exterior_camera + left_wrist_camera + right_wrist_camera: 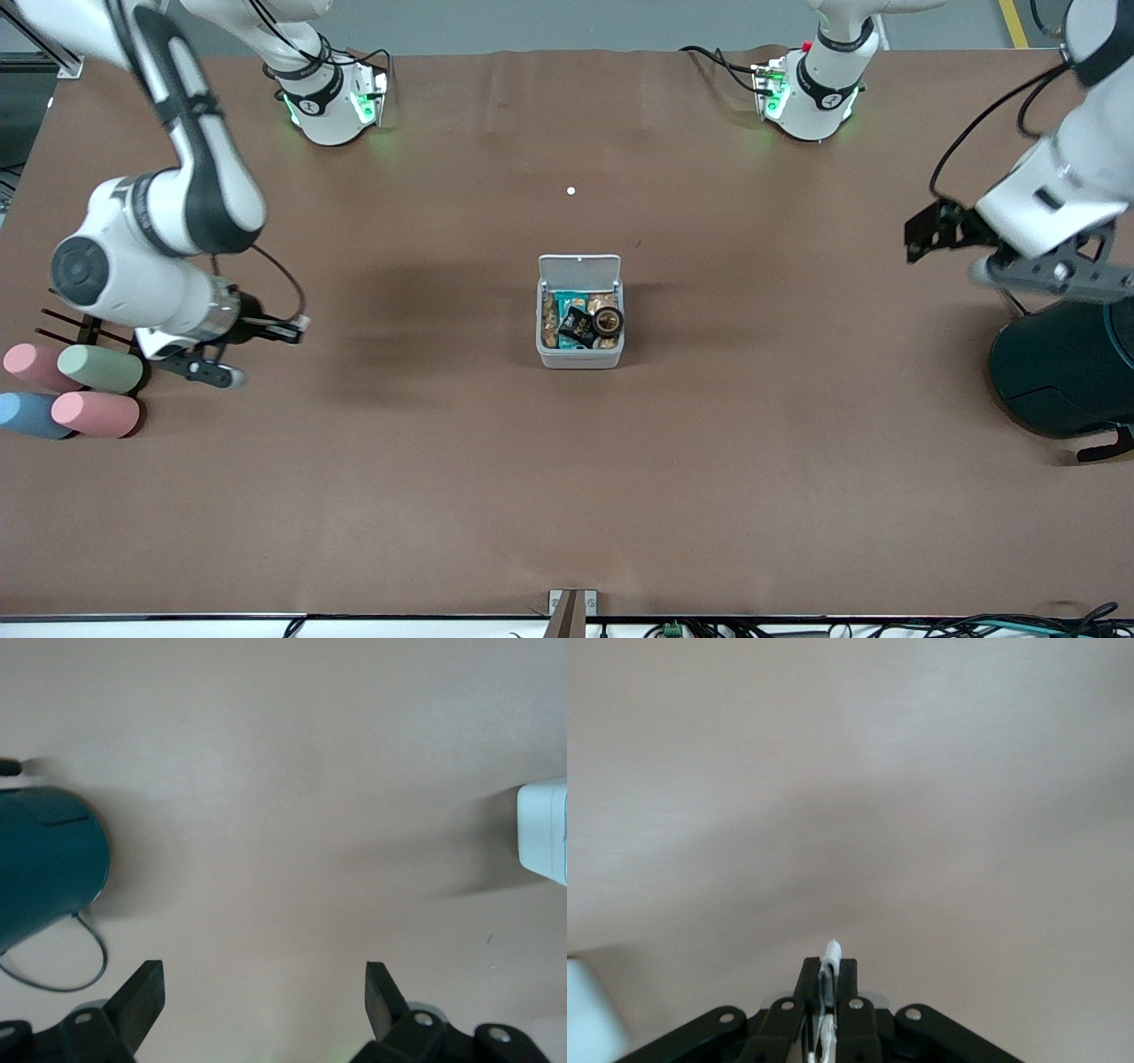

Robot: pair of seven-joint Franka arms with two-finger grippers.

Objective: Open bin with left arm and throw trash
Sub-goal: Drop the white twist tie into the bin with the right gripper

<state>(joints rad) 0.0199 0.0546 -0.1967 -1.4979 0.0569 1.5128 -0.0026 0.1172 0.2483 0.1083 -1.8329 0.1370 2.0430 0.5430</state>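
White box is seen at the middle of the brown desk, lid raised, with the black wrapper and the dark tape roll lying inside among other packets. Wide bare desk is left on every side of it. At the left arm's end the dark teal bin is stood near the desk edge, and the left pincer is held over the desk just beside it, jaws spread wide and empty. At the right arm's end four pastel cylinders are laid by the edge; the right pincer is hung beside them, closed on a thin white band.
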